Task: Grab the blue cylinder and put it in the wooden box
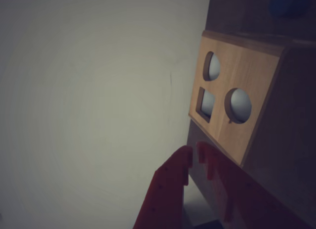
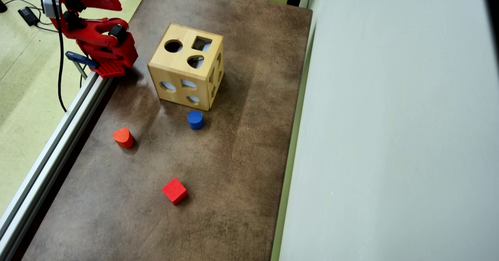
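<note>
The brown mottled bench (image 2: 241, 144) fills most of the overhead view, with a pale wall panel (image 2: 393, 128) along its right side and an aluminium rail (image 2: 58, 136) along its left. Near the top stands the large light-wood cube box with shape cutouts (image 2: 186, 70), seen in the wrist view (image 1: 237, 98) with two round holes and one square one in its lit face. The red robot arm (image 2: 99, 38) is folded at the top left corner, left of the box. In the wrist view its red two-finger hand (image 1: 193, 157) points toward the box's lower edge, fingertips nearly touching and holding nothing. The small blue cylinder (image 2: 195, 119) stands upright on the bench just below the box, well apart from the hand. An orange-red rounded block (image 2: 123, 137) lies to its left, a red cube (image 2: 174, 190) farther down.
</note>
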You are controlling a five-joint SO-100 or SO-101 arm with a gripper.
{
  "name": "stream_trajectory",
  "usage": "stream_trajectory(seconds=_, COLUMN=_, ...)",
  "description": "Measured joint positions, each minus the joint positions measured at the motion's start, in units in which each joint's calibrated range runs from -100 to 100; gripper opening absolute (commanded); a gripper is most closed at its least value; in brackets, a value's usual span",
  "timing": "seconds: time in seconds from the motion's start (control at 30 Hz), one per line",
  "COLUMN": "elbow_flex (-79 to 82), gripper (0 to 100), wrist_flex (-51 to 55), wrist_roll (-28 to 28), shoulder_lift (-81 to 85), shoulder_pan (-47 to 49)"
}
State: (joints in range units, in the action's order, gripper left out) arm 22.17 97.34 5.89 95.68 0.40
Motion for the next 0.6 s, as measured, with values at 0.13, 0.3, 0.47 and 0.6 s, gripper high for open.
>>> stream_trajectory(seconds=0.13, elbow_flex=0.0, gripper=3, wrist_flex=0.0, wrist_roll=0.0, shoulder_lift=0.0, shoulder_pan=0.0)
stream_trajectory(seconds=0.3, elbow_flex=0.0, gripper=2, wrist_flex=0.0, wrist_roll=0.0, shoulder_lift=0.0, shoulder_pan=0.1)
stream_trajectory(seconds=0.47, elbow_flex=0.0, gripper=2, wrist_flex=0.0, wrist_roll=0.0, shoulder_lift=0.0, shoulder_pan=0.1)
stream_trajectory(seconds=0.6, elbow_flex=0.0, gripper=2, wrist_flex=0.0, wrist_roll=0.0, shoulder_lift=0.0, shoulder_pan=-0.1)
